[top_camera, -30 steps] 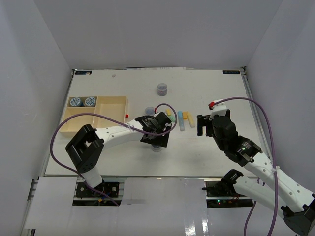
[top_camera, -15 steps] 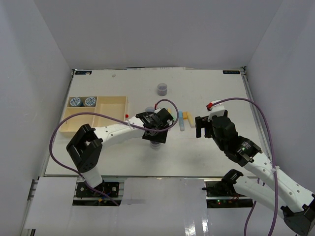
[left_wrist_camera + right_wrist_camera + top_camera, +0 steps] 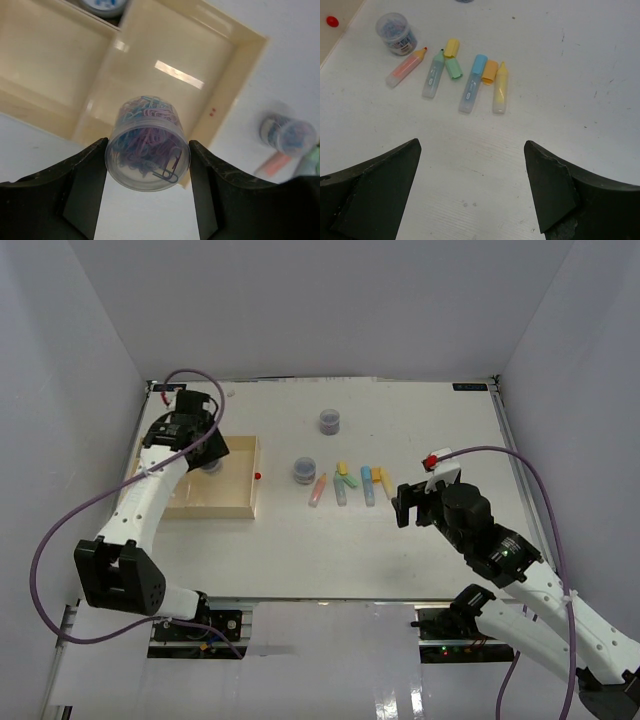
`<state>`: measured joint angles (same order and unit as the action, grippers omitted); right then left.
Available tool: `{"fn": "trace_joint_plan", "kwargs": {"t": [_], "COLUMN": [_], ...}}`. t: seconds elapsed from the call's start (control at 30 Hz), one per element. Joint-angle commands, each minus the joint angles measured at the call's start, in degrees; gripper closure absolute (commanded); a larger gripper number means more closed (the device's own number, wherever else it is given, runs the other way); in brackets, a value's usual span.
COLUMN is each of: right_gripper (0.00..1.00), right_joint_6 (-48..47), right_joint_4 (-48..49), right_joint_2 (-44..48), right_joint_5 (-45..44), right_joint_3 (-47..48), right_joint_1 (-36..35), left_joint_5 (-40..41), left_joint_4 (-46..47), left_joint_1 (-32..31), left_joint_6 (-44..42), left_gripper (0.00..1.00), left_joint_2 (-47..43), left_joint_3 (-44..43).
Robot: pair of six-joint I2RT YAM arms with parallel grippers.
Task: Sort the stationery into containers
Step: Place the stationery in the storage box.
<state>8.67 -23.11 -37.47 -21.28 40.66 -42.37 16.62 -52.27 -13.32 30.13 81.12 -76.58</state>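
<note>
A: Left gripper?
B: Fingers pinch a jar of paper clips over the wooden tray. A blue-lidded jar sits beyond the divider.
A: Right gripper?
B: Fingers spread, holding nothing, above the bare desk.
A: Nearby?
B: Pink highlighter, green highlighter, blue highlighter and yellow highlighter lie side by side, all but the blue one uncapped. A second clip jar is just beside the pink one, and a third jar stands farther back.

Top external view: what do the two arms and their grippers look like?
Both the left arm and right arm have white links with black joints. A thin purple cable loops loosely along each. The left gripper and right gripper have broad black fingers, and a small red tab sits by each wrist.
</note>
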Motion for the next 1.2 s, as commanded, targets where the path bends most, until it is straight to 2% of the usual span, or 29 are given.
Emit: {"fn": "trace_joint_plan", "kwargs": {"t": [0.0,0.07,0.17,0.43,0.7,1.17], "right_gripper": [0.10,0.10,0.10,0.10,0.10,0.10], "right_joint_6": [0.6,0.8,0.9,0.8,0.6,0.2], "right_joint_4": [1.8,2.0,2.1,2.8,3.1,3.3], "right_joint_2": [1.8,2.4,3.2,4.7,4.8,4.6], "right_joint_5": [2.6,3.3,4.5,4.4,4.3,3.7], "right_joint_3": [-1.6,-2.3,-2.8,-4.0,-4.4,-4.8], "right_joint_1": [0.3,0.3,0.3,0.2,0.3,0.3], "left_joint_5": [-2.9,-5.0,-5.6,-6.2,-8.8,-9.2], "left_joint_4": [-0.6,0.9,3.1,9.4,13.9,17.7], "left_joint_1": [8.4,15.3,21.1,30.2,34.8,36.7], "left_joint_6": [-4.2,-5.8,-6.8,-6.9,-5.7,-3.5], "left_gripper": [0.60,0.59,0.59,0.57,0.53,0.51], "left_joint_2": [-2.4,-1.9,-0.3,6.1,11.7,17.1], "left_joint_3": [-0.7,-0.6,-0.2,0.7,1.4,2.2]}}
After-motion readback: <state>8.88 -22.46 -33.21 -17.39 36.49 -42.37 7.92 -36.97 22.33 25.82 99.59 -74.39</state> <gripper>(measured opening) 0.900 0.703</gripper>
